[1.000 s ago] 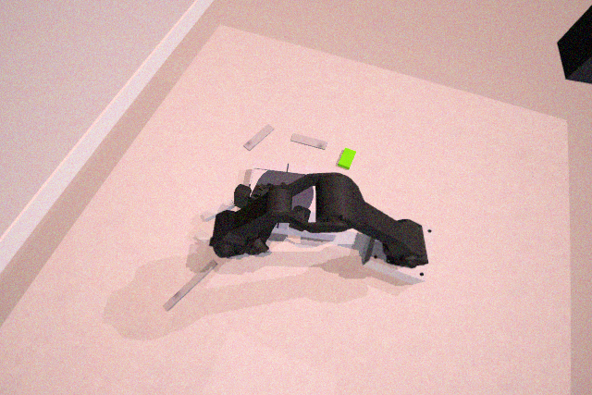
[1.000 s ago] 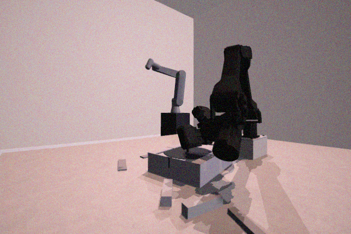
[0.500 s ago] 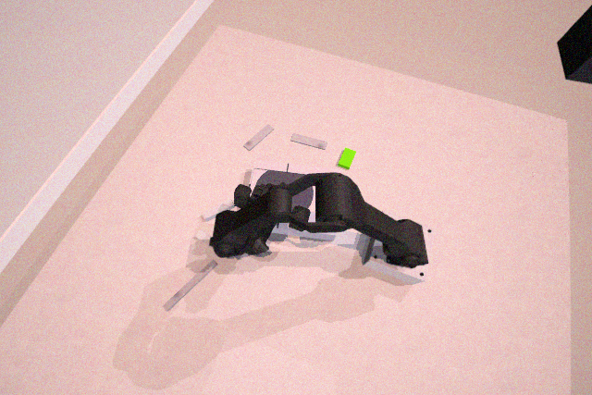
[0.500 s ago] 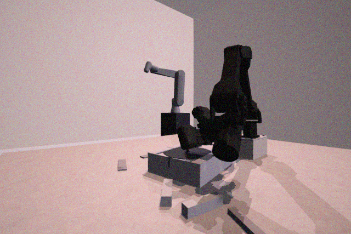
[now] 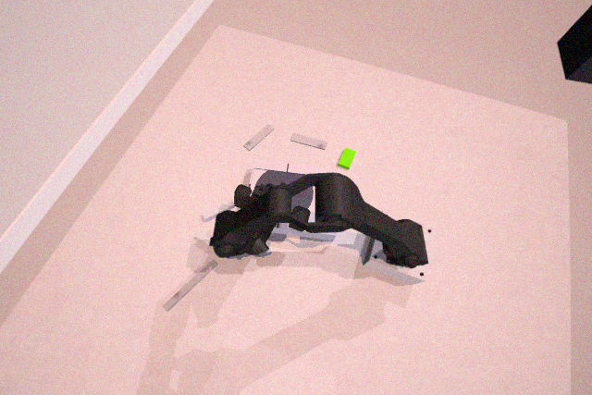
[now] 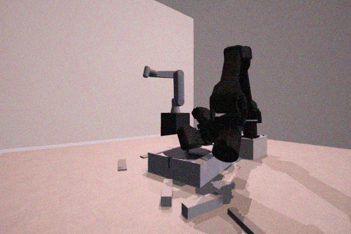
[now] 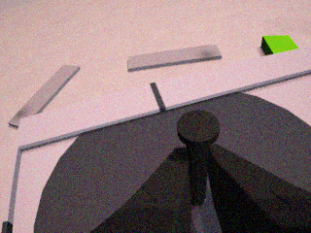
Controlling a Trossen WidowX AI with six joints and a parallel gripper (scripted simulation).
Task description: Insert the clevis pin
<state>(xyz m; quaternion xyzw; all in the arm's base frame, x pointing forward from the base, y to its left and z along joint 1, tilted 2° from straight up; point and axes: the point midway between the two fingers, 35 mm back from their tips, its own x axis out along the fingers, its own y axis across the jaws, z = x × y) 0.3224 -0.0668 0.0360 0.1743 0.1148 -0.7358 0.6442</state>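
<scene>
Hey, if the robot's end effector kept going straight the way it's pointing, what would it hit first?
Probably the wide, dark grey aluminium disc, just beyond the fingertips of the end effector. The remaining gap, if any, is unclear.
</scene>
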